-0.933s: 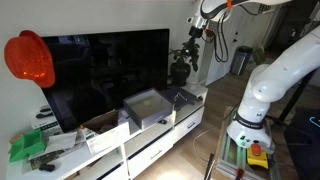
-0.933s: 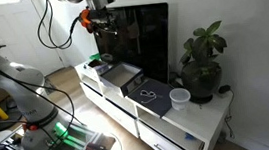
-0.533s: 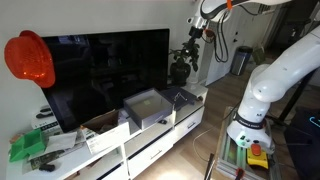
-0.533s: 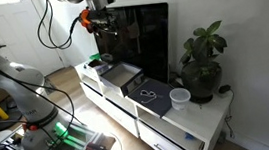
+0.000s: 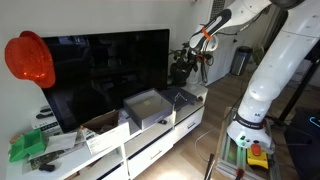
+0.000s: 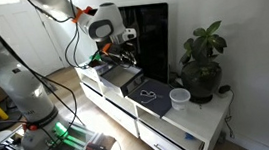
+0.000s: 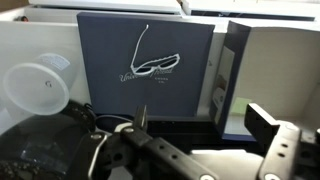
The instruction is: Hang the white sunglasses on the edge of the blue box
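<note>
Closing on the thin, white-framed sunglasses (image 7: 152,66) is the step we judge to be in hand, and nothing is grasped yet. They lie flat on the lid of the flat, dark blue cardboard box (image 7: 110,45), lenses towards the wrist camera and one temple arm curving up and away. In an exterior view the white sunglasses (image 6: 148,92) show as a small pale loop on that box, which sits on the long white counter (image 6: 196,129) between an open grey box (image 6: 125,78) and a clear plastic cup (image 6: 180,98).

To do this well, we would come straight down and centre the gripper (image 7: 200,112) over the bridge or one lens rim. The jaws should pinch across the frame, not along it. The frame is thin and lies flush on the lid, so a shallow or off-centre close may skid it away. We would also keep clear of the cup on the way in.

The fingers stand wide apart with nothing between them. The arm reaches over the counter with its wrist bent downwards. The gripper (image 6: 122,54) hovers above the grey box in front of the dark television screen (image 6: 152,33), well above the sunglasses and short of them.
</note>
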Robot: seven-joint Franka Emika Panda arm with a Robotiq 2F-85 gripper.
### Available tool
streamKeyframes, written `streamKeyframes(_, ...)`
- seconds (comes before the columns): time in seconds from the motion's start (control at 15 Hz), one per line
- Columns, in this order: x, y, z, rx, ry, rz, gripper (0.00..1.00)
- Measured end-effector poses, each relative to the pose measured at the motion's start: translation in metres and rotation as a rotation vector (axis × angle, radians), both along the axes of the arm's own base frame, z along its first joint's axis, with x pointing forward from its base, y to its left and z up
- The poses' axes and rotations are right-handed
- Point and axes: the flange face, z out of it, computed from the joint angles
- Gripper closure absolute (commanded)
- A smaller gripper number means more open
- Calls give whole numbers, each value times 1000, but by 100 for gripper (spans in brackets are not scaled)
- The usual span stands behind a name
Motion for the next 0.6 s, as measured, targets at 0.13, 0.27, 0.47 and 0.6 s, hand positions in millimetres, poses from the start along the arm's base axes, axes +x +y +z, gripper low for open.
streamKeyframes(0.13, 5, -15, -43, 10, 32, -105, 0)
streamKeyframes(0.27, 10, -27, -78, 33, 77, -205, 0)
streamKeyframes(0.47, 21, -41, -123, 72, 144, -344, 0)
streamKeyframes(0.6, 30, -47, -149, 105, 185, -436, 0)
